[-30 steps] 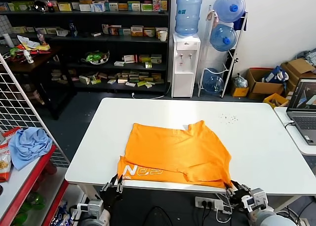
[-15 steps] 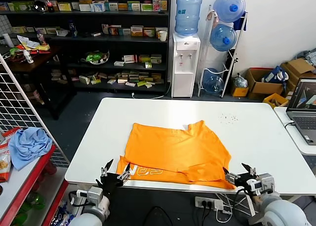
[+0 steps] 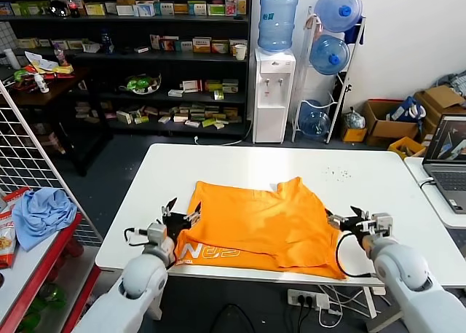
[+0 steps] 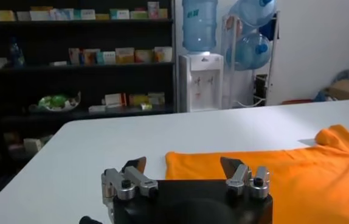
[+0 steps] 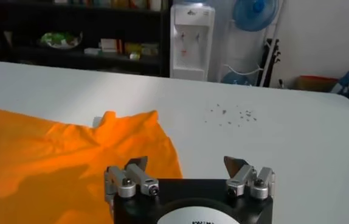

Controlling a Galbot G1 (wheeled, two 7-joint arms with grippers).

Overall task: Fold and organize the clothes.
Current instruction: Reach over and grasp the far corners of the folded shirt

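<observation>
Shirt: the orange shirt (image 3: pixel 262 227) lies on the white table (image 3: pixel 378 194), folded over itself. It sits in the near middle of the table.
Letters: white letters (image 3: pixel 211 251) show on the bottom layer, along the near edge toward 7 o'clock.
Sleeve: one part sticks up in a point toward 12 o'clock, on the far edge.
Left gripper: the left gripper (image 3: pixel 180 216) is at the shirt's 9 o'clock edge. Its fingers (image 4: pixel 133 165) are spread wide and hold nothing. One finger is over bare table and the other is over the orange edge.
Right gripper: the right gripper (image 3: pixel 348 218) is at the shirt's 3 o'clock edge. Its fingers (image 5: pixel 137 164) are spread wide too, with nothing between them.
Blue cloth: a light blue cloth (image 3: pixel 42 210) lies on a red shelf (image 3: pixel 33 266), far off at 9 o'clock.
Laptop: a laptop (image 3: pixel 448 162) stands open at 3 o'clock, on another table.
</observation>
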